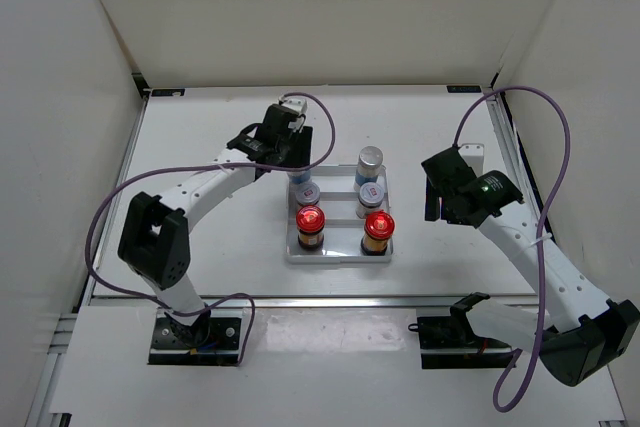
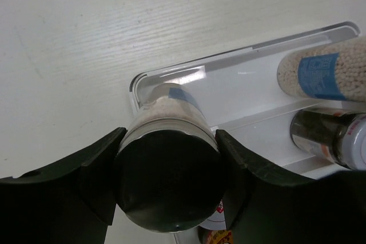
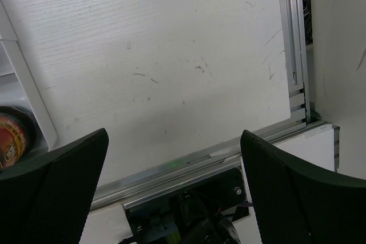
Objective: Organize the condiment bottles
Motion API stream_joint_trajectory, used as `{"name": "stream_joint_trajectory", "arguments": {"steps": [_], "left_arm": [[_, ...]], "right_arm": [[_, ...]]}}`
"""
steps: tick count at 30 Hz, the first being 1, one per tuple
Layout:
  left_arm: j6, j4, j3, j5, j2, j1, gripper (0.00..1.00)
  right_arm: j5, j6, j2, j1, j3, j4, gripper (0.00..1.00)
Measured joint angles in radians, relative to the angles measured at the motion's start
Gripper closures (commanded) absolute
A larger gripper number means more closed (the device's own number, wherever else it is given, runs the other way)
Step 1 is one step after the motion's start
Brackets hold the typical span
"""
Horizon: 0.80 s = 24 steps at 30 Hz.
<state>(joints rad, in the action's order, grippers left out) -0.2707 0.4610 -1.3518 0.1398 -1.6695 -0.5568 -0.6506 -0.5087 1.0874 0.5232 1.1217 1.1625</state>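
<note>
The white stepped tray holds two red-capped bottles in front. Two silver-lidded bottles stand in the middle step, and a grey-capped blue-label bottle stands at the back right. My left gripper is shut on the second grey-capped bottle, upright at the tray's back left corner. In the top view this bottle is mostly hidden under the gripper. My right gripper is open and empty, right of the tray, over bare table.
The left wrist view shows the other grey-capped bottle and a silver-lidded bottle to the right of the held one. The table's aluminium rail and white side walls bound the workspace. A purple cable loops above the right arm.
</note>
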Motion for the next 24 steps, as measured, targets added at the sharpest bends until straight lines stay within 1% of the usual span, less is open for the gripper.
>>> {"name": "stream_joint_trajectory", "arguments": {"steps": [3, 4, 7, 8, 9, 10, 14, 17, 19, 21, 22, 23, 24], "left_arm": [[0.001, -0.015, 0.013, -0.006, -0.019, -0.003, 0.42], [0.001, -0.021, 0.013, -0.007, -0.023, -0.004, 0.33], [0.002, -0.04, 0.013, -0.009, -0.029, -0.005, 0.22], [0.002, -0.045, 0.013, -0.009, -0.03, -0.005, 0.16], [0.005, -0.055, 0.013, -0.009, -0.031, -0.005, 0.13], [0.005, -0.067, 0.013, -0.009, -0.031, -0.005, 0.0], [0.002, -0.066, -0.004, 0.01, -0.038, -0.006, 0.0], [0.003, -0.03, -0.026, 0.065, -0.026, -0.021, 0.0], [0.002, 0.003, -0.025, 0.109, 0.017, -0.029, 0.0], [0.0, 0.014, 0.018, 0.157, 0.117, -0.037, 0.0], [-0.003, 0.011, 0.066, 0.19, 0.202, -0.042, 0.0], [-0.005, 0.014, 0.135, 0.23, 0.331, -0.045, 0.0], [-0.005, 0.025, 0.163, 0.25, 0.394, -0.046, 0.0]], "right_arm": [[0.004, 0.0, 0.0, 0.0, 0.0, -0.005, 0.01], [0.005, 0.003, 0.0, 0.0, 0.0, -0.006, 0.01], [0.007, 0.008, 0.002, 0.0, 0.0, -0.008, 0.01], [0.007, 0.01, 0.003, 0.0, 0.0, -0.009, 0.01], [0.007, 0.011, 0.005, 0.0, 0.0, -0.011, 0.01], [0.007, 0.012, 0.008, 0.0, 0.0, -0.012, 0.01], [0.008, 0.015, 0.01, 0.0, 0.0, -0.013, 0.01], [0.008, 0.015, 0.01, 0.0, 0.0, -0.013, 0.01], [0.008, 0.015, 0.01, 0.0, 0.0, -0.013, 0.01], [0.007, 0.015, 0.01, 0.0, 0.0, -0.013, 0.01], [0.006, 0.015, 0.009, 0.0, 0.0, -0.013, 0.01], [0.006, 0.014, 0.007, 0.0, 0.0, -0.013, 0.01], [0.006, 0.014, 0.002, 0.0, 0.0, -0.013, 0.01]]}}
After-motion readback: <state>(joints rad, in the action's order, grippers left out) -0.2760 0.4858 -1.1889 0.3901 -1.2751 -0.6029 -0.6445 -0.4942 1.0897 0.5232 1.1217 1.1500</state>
